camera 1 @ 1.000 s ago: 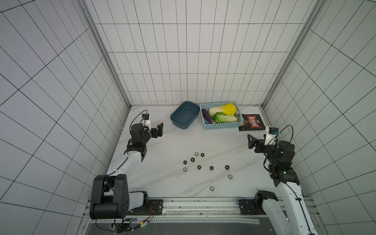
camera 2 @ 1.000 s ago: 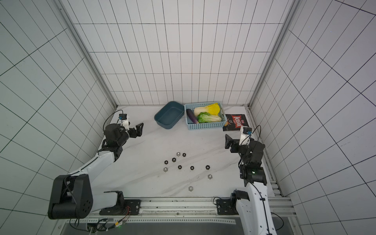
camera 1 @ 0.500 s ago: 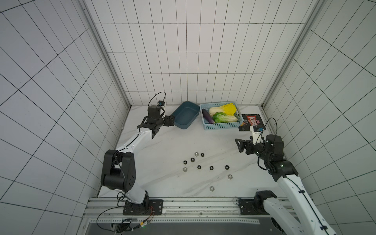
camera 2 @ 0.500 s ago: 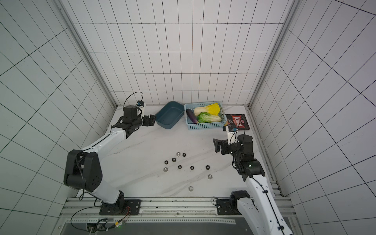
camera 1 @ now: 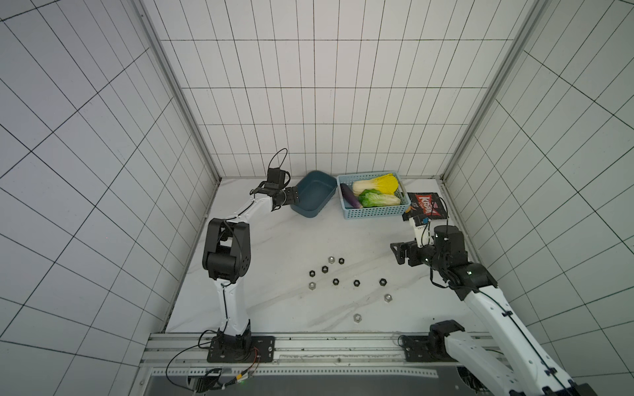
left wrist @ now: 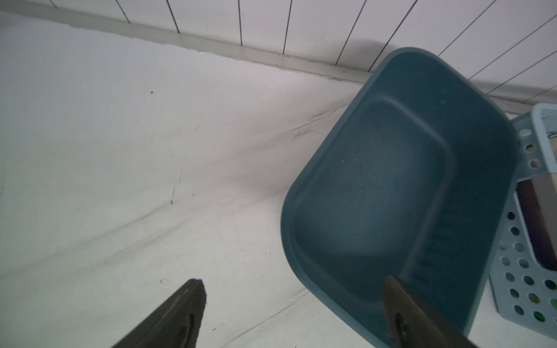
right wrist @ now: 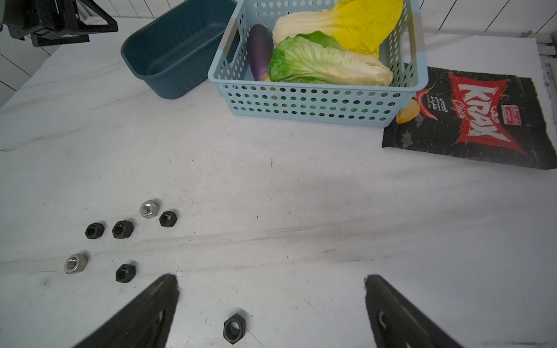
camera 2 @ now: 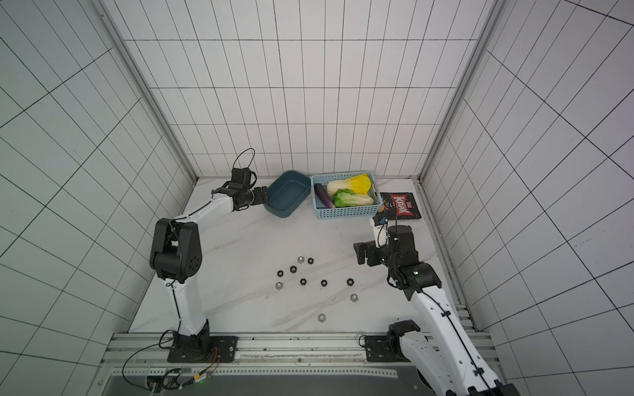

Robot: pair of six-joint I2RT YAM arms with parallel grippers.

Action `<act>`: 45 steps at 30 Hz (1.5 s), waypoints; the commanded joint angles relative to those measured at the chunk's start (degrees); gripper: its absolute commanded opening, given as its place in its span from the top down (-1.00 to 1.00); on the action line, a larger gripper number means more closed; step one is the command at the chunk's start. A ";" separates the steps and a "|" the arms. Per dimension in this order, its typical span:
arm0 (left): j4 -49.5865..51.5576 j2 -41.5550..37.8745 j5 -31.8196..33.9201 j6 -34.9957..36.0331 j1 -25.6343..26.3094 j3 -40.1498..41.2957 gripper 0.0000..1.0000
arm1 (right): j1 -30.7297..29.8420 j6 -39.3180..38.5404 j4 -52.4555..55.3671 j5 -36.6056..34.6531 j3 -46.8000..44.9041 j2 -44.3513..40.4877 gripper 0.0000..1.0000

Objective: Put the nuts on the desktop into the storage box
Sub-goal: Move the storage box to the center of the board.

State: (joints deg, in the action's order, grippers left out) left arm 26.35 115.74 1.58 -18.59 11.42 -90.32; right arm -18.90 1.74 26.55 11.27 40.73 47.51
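both arms are reaching farther out than a second ago. left pincer (camera 1: 293,199), wide open and empty, is spanning the storage box's (camera 1: 309,212) left wall at the far tabletop (camera 1: 274,247); right pincer (camera 1: 397,254), equally open and empty, is hovering right of the nuts (camera 1: 356,283) lying mid-tabletop. small, hard, slick: pinching across opposite flats is seeming wisest.

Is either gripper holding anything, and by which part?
Nothing is held. The left gripper is open at the storage box rim; the right gripper is open, empty.
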 commanded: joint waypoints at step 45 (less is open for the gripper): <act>0.49 -12.12 1.58 9.93 -10.98 21.19 0.37 | -2.24 13.60 12.01 -10.84 16.10 19.94 -0.99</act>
State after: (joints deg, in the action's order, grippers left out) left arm 29.15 106.76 4.19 -14.35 0.30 -71.48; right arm -22.33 9.69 35.53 5.96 52.38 65.54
